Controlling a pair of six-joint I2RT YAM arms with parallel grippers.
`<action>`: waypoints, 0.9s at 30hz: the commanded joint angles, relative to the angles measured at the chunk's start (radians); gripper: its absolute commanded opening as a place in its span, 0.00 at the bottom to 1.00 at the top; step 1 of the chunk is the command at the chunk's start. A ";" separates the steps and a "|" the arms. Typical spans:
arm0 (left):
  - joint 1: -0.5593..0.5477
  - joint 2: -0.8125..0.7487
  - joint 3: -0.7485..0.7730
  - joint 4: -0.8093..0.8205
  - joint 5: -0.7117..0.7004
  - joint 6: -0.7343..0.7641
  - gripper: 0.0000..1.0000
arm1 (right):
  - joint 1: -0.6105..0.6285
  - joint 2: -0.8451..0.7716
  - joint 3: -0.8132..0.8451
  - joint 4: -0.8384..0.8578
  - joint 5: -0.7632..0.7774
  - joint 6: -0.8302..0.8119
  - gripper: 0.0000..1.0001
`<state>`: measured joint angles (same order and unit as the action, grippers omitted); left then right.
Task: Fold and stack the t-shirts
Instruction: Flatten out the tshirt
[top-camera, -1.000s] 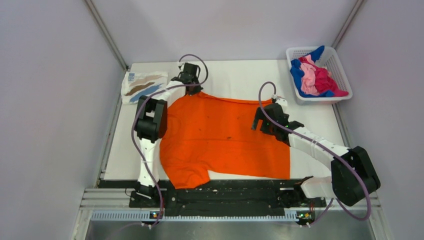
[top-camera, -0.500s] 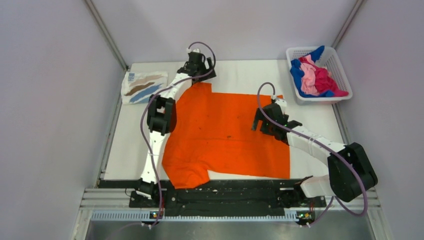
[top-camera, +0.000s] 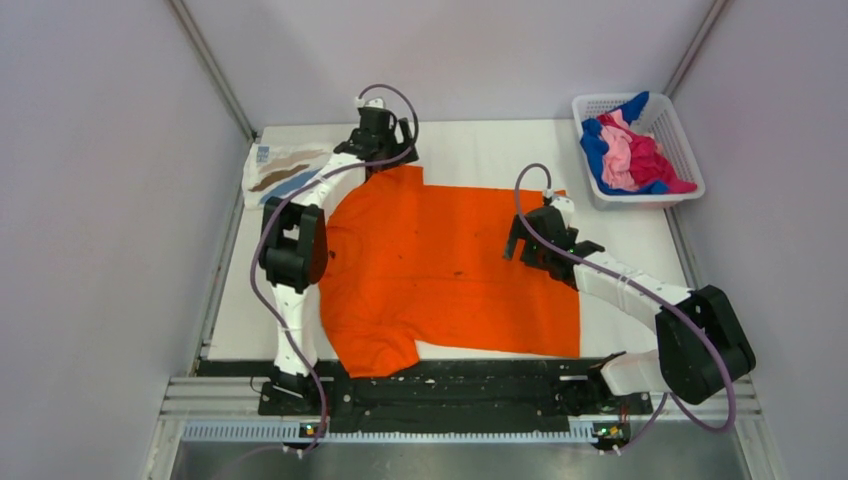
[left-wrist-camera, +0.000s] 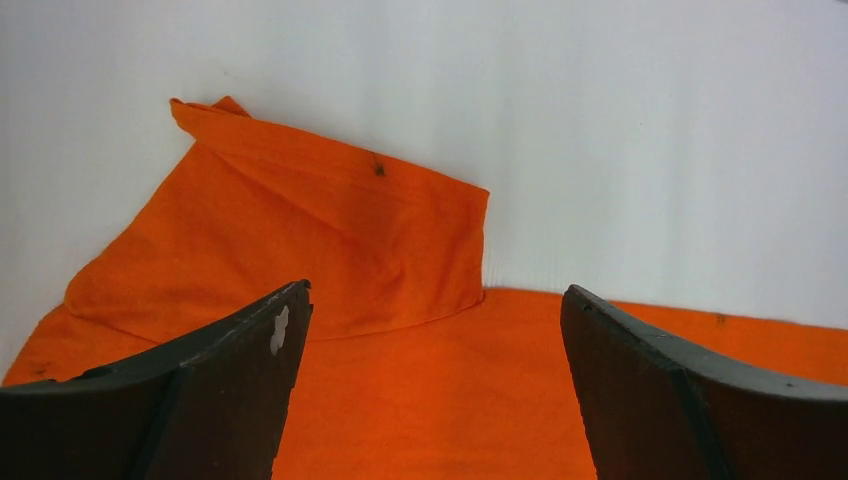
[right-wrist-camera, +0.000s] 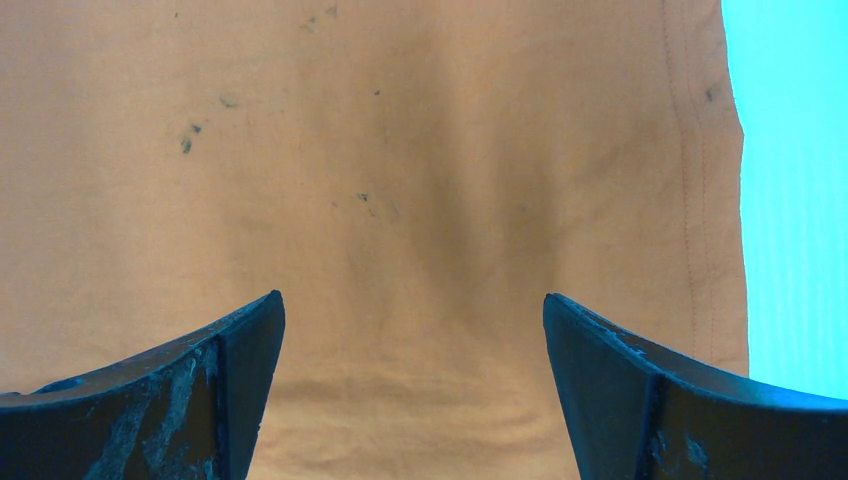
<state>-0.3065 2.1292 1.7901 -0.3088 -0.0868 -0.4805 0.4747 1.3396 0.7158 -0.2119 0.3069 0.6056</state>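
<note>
While the orange t-shirt lies flat on the surface, the left gripper and right gripper hover above it, jaws spread, holding nothing.

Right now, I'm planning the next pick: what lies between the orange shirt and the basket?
Nothing: in the top view only a bare strip of white table separates the orange shirt from the basket.

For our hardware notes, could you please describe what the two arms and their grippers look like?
Both the left arm and right arm have white links with black joint housings, and a mauve cable loops along each. The left gripper and right gripper carry black wedge-shaped fingers; one left finger shows a white scuff.
</note>
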 joint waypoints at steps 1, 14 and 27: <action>0.017 0.016 -0.026 0.058 -0.009 -0.053 0.99 | -0.008 -0.041 0.017 0.019 0.027 0.004 0.99; 0.091 0.232 0.180 0.122 0.097 -0.136 0.99 | -0.019 -0.076 -0.010 -0.005 0.092 0.000 0.99; 0.113 0.391 0.423 0.237 0.230 -0.212 0.99 | -0.047 -0.088 -0.027 0.004 0.096 -0.005 0.99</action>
<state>-0.1898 2.5240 2.1456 -0.1883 0.0978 -0.6613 0.4404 1.2575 0.6930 -0.2279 0.3843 0.6048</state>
